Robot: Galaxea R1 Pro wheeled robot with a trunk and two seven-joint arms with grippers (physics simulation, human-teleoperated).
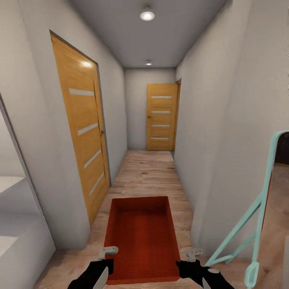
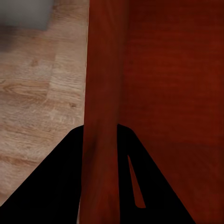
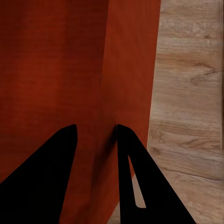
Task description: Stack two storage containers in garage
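Head view: I carry one storage container [image 1: 142,241] between my pincers, left pincer [image 2: 100,135] clamped on its left wall, right pincer [image 3: 95,135] open at its right wall, above the hallway's wood floor [image 1: 144,168].

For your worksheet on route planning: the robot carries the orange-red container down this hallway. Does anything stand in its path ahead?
No object stands on the wood floor ahead of the container, held by the left hand. The door at the far end is open.
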